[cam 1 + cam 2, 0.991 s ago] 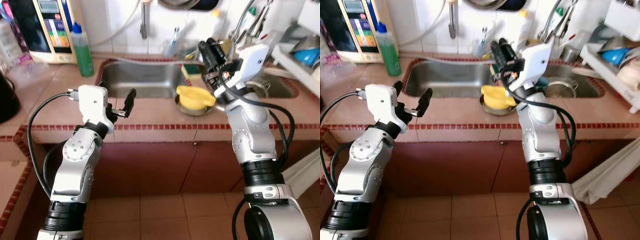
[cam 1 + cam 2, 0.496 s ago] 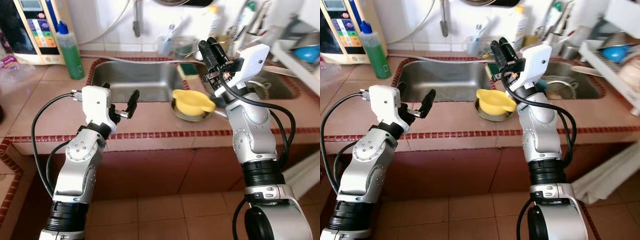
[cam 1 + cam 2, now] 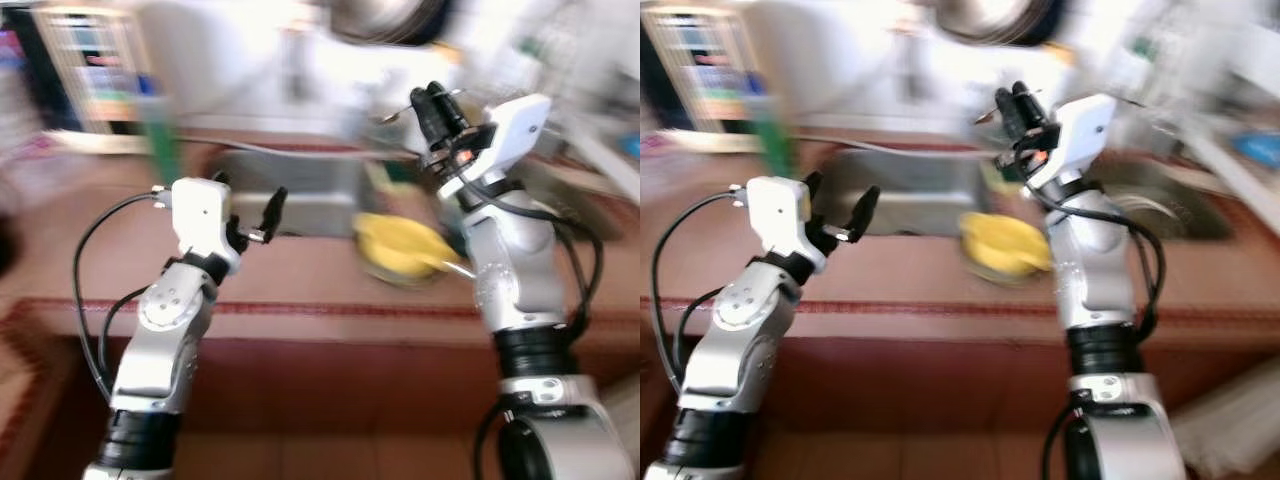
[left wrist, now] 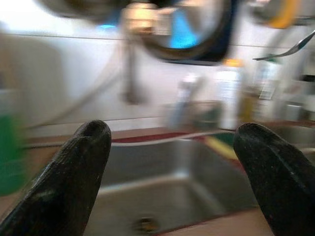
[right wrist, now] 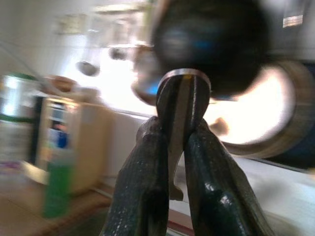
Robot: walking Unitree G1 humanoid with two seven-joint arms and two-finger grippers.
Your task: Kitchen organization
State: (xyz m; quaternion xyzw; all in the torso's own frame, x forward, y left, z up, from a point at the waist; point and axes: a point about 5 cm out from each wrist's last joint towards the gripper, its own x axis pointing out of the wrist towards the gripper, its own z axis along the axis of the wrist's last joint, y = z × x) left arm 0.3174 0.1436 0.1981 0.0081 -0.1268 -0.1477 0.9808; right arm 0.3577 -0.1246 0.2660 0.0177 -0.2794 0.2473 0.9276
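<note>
- Right now my head views are smeared with motion blur, so I report only the larger shapes.
- I see my right gripper raised above the counter, its two black fingers pressed together on a thin metal utensil.
- From the right wrist view, that utensil's handle stands up between the fingers and ends just in front of a dark round blurred shape; from the left wrist view, a spoon-like end shows off toward the right gripper. I cannot tell whether it is a spoon or a fork.
- Below the right gripper and a little toward my body, a yellow container sits on the counter, apart from the fingers.
- My left gripper hangs over the counter's near side with its fingers spread wide and nothing between them.
- Just beyond the left gripper lies the steel sink, with a drain low in its basin.
- Farther past the left gripper, to its outer side, a green bottle stands blurred on the counter.
- Behind the sink, a tap pipe runs down the white wall, too blurred for detail.
</note>
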